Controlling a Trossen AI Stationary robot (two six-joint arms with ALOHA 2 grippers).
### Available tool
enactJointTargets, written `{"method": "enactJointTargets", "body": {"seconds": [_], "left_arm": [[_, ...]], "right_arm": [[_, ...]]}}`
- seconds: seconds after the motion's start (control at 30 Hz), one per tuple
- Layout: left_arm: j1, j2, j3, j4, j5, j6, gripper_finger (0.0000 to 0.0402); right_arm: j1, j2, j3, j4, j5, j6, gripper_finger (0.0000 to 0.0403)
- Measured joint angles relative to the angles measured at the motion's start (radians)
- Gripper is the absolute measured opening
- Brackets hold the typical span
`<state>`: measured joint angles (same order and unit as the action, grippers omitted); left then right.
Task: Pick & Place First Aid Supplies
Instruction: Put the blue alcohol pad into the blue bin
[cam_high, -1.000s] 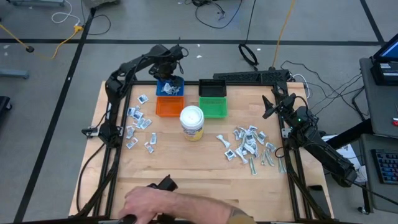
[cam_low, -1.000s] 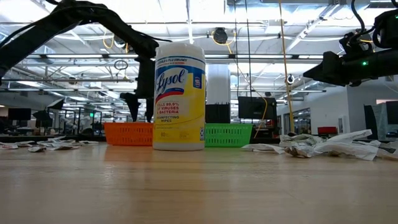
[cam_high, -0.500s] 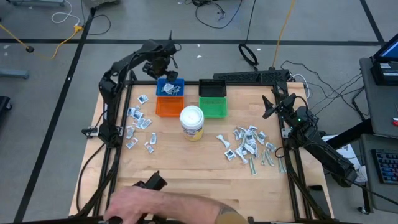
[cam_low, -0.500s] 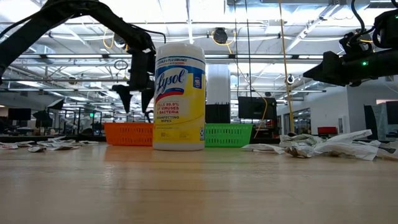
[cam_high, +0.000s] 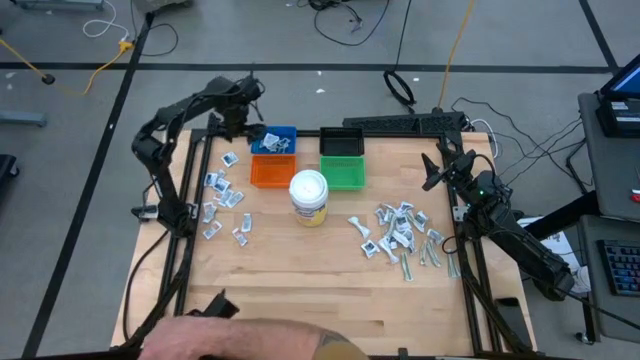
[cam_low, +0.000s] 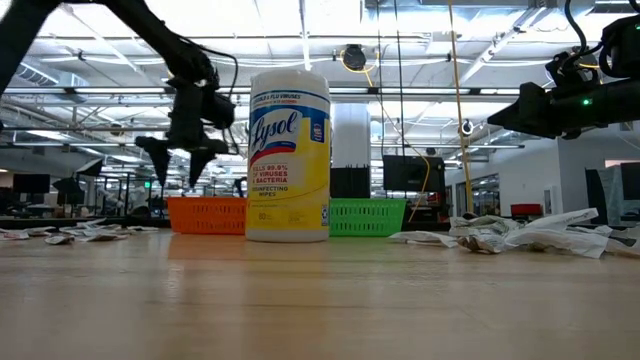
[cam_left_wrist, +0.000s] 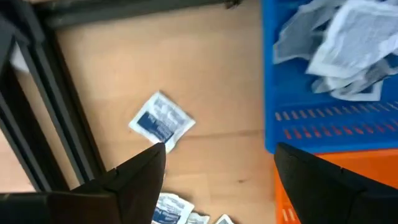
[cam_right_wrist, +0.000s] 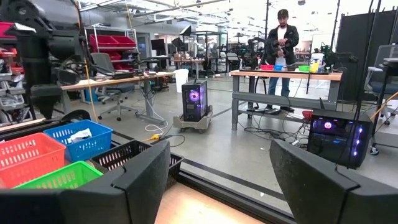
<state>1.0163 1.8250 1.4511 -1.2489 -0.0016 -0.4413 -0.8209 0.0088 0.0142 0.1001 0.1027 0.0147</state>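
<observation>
The left pincer (cam_high: 240, 118) hangs empty with its fingers spread above the far-left part of the worktop (cam_high: 300, 270), just left of the blue bin (cam_high: 273, 140), where several packets (cam_left_wrist: 339, 46) already lie; it looks placed to reach for the loose square packet (cam_left_wrist: 161, 119) on the wood just beside that bin. More first aid supplies sit scattered in two groups: a cluster on the left (cam_high: 222, 200) near the arm's base, and a denser heap on the right (cam_high: 400, 232). The right pincer (cam_high: 437, 170) waits, open and holding nothing, at the far-right edge, pointing out toward the room, well apart from the heap. The orange bin (cam_high: 272, 172), green bin (cam_high: 344, 174) and black bin (cam_high: 341, 142) stand by the blue one, and a white-lidded wipes jar (cam_high: 308, 196) stands just in front of them, likely an obstacle to any straight sweep between the two piles. A person's hand (cam_high: 240, 338) shows at the near edge.
</observation>
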Motion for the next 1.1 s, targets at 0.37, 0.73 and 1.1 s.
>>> {"method": "enactJointTargets", "body": {"seconds": [0.37, 0.73, 1.1], "left_arm": [[0.056, -0.146, -0.212, 0.053, -0.001, -0.009, 0.0302], [0.059, -0.139, -0.343, 0.243, -0.054, -0.055, 0.0302], [0.035, -0.085, -0.383, 0.362, -0.133, -0.111, 0.0281]], "right_arm": [[0.000, 0.000, 0.000, 0.000, 0.000, 0.000, 0.0270], [0.000, 0.000, 0.000, 0.000, 0.000, 0.000, 0.0270], [0.000, 0.000, 0.000, 0.000, 0.000, 0.000, 0.0271]]}}
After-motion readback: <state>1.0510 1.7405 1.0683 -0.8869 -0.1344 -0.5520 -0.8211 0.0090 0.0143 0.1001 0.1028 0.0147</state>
